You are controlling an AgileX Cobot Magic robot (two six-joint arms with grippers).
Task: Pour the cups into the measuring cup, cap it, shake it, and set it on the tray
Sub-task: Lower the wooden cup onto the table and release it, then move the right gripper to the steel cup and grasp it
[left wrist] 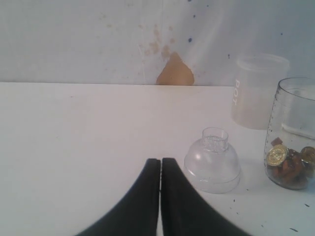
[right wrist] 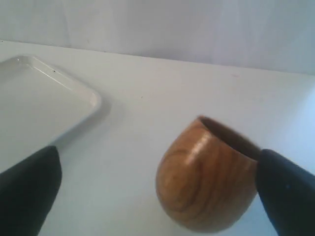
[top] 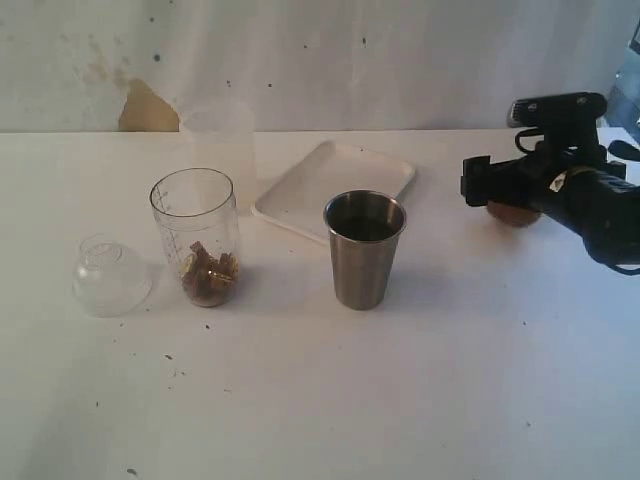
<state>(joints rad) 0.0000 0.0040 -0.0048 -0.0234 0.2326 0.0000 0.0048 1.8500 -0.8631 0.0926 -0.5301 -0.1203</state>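
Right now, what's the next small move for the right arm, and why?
Probably draw the right gripper back off the wooden cup and head for the steel cup. Its jaws stand wide open, one side well clear of that cup, and the measuring cup already holds brown pieces and gold coins. Whether the wooden cup is empty isn't visible.

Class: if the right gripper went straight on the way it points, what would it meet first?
The wooden cup, between the open fingers of the right gripper; depth unclear, but nothing nearer shows.
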